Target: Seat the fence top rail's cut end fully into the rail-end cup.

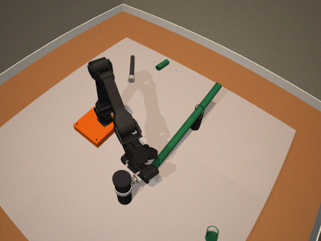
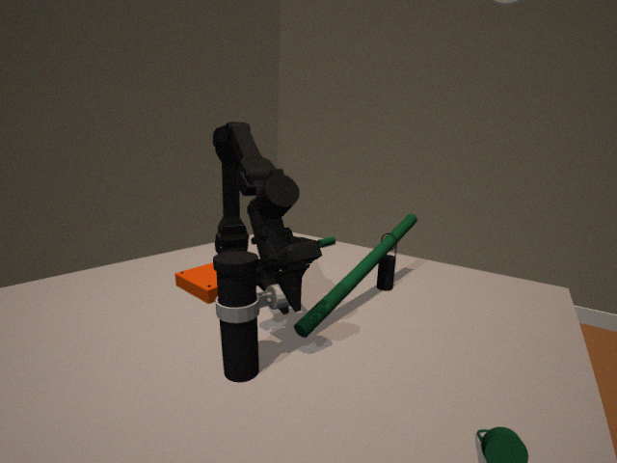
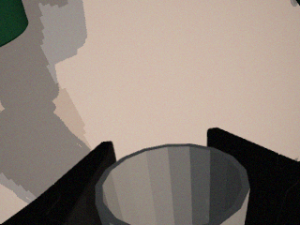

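The green rail [image 1: 181, 132] [image 2: 359, 276] [image 3: 10, 21] passes through the wire loop on the short black post [image 1: 196, 125] [image 2: 386, 274] and slopes down toward the big post. Its low cut end is outside the pale grey rail-end cup [image 1: 136, 177] [image 2: 277, 296] [image 3: 173, 187], to the cup's right and lower in the exterior view. The cup hangs on the brace band [image 1: 123, 194] [image 2: 237, 310], somewhat above the middle of the big black post [image 1: 124, 199] [image 2: 240, 348]. My gripper [image 2: 291, 308] [image 3: 160, 145] is shut on the cup, a finger on each side; its open mouth shows in the wrist view.
The orange base plate [image 1: 90, 129] [image 2: 195, 281] is behind the big post. A short green piece [image 1: 162, 65] [image 2: 327, 242] and a dark rod with a pale end [image 1: 132, 65] lie at the back. A green loop cap [image 1: 211, 236] [image 2: 504, 446] is at the front right.
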`<state>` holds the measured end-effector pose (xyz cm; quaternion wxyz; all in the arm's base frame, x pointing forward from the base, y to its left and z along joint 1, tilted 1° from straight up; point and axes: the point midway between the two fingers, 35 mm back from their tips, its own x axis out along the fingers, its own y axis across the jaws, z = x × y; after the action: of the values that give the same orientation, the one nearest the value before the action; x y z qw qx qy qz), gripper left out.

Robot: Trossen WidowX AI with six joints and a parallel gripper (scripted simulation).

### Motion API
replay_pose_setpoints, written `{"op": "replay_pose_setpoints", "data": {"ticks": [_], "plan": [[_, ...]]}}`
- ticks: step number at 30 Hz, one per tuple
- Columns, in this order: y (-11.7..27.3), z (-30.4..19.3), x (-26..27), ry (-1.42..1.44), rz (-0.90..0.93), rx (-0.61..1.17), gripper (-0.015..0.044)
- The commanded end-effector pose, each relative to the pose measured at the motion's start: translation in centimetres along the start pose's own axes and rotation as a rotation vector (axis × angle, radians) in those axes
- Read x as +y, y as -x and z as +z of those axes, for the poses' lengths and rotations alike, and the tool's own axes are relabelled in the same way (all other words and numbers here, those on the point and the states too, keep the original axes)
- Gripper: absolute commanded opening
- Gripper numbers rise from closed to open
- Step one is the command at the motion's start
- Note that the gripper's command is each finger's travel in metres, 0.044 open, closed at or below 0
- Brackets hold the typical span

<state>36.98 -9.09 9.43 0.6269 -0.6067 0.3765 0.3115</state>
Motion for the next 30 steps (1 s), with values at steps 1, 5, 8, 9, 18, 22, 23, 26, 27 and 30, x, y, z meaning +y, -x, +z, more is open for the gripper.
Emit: {"op": "replay_pose_setpoints", "data": {"ticks": [1, 5, 8, 9, 18, 22, 23, 26, 27, 30], "plan": [[0.1, 0.0, 0.3, 0.021, 0.005, -0.011, 0.0000], [0.3, 0.0, 0.7, 0.062, 0.005, -0.035, 0.0000], [0.3, 0.0, 0.7, 0.065, 0.005, -0.037, 0.0000], [0.4, 0.0, 0.7, 0.068, 0.005, -0.038, 0.0000], [0.6, -0.1, 1.2, 0.122, 0.005, -0.069, 0.0000], [0.8, -0.1, 1.6, 0.159, 0.006, -0.090, 0.0000], [0.9, -0.1, 1.7, 0.169, 0.006, -0.096, 0.0000], [0.9, -0.2, 1.7, 0.174, 0.006, -0.099, 0.0000], [0.9, -0.2, 1.7, 0.178, 0.006, -0.101, 0.0000], [1.0, -0.2, 1.9, 0.193, 0.006, -0.110, 0.0000]]}}
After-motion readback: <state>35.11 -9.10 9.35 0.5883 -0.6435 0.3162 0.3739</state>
